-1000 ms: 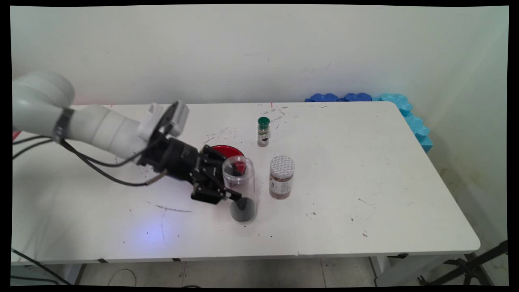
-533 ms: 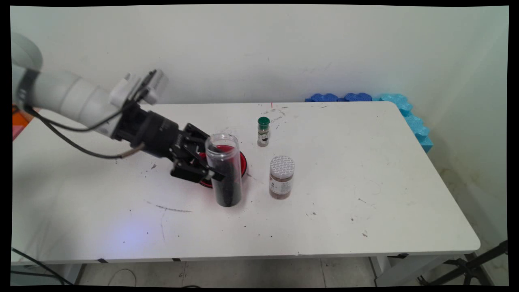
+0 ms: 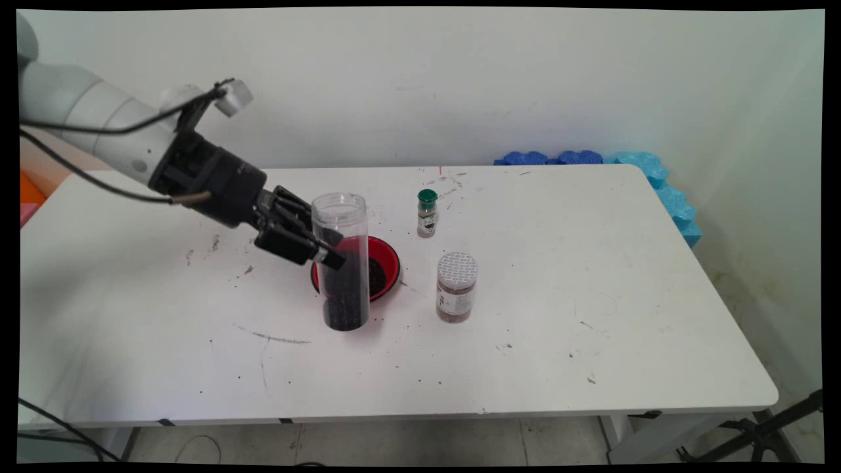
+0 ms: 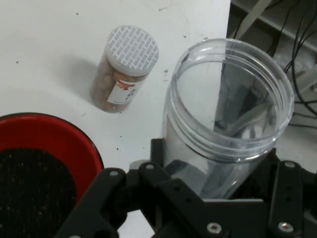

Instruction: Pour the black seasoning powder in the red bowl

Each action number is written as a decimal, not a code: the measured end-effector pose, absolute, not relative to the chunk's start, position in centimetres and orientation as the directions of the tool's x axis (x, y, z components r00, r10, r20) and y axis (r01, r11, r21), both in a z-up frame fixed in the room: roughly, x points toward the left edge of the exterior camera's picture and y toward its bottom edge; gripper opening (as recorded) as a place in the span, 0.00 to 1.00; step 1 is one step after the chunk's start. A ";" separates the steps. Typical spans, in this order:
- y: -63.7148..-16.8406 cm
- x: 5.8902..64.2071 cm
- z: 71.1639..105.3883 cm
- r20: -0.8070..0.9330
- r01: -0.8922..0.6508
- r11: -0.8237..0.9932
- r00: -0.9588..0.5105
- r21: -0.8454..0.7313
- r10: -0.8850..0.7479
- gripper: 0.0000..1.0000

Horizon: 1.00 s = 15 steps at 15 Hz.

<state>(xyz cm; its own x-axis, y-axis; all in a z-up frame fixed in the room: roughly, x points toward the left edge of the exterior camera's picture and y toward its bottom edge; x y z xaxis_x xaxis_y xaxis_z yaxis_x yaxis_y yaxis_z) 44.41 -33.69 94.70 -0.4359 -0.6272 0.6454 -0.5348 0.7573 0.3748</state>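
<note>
The fingers (image 3: 325, 246) clamp a clear jar (image 3: 341, 263) that partly hides the red bowl (image 3: 387, 259).

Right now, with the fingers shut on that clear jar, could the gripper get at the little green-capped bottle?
Probably not as things stand: the gripper is shut on the clear jar. The green-capped bottle stands apart beyond the red bowl, nothing crowding it.

The main view looks down from above the near side of the table (image 3: 591, 368) toward the back wall, while the hand view, close along the gripper (image 4: 218, 208), shares the clear jar (image 3: 340, 263), red bowl (image 3: 387, 263) and brown jar (image 4: 124, 74).
</note>
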 end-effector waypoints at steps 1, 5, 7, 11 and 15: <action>-33.9 44.6 95.0 0.633 -0.545 0.739 -0.420 0.397 -0.650 0.00; -34.7 45.2 95.4 0.577 -0.588 0.655 -0.353 0.476 -0.736 0.00; -34.9 45.6 95.4 0.530 -0.616 0.589 -0.305 0.524 -0.791 0.00; -35.4 46.2 95.0 0.422 -0.651 0.439 -0.196 0.619 -0.885 0.00; -35.8 46.9 94.1 0.285 -0.670 0.262 -0.078 0.695 -0.955 0.00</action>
<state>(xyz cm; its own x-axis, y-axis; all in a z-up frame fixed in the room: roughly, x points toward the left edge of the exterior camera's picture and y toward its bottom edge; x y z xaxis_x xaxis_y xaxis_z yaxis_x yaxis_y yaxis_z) 46.91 -35.84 94.11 -0.0777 -0.9553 0.2853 -0.6701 0.2619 0.6945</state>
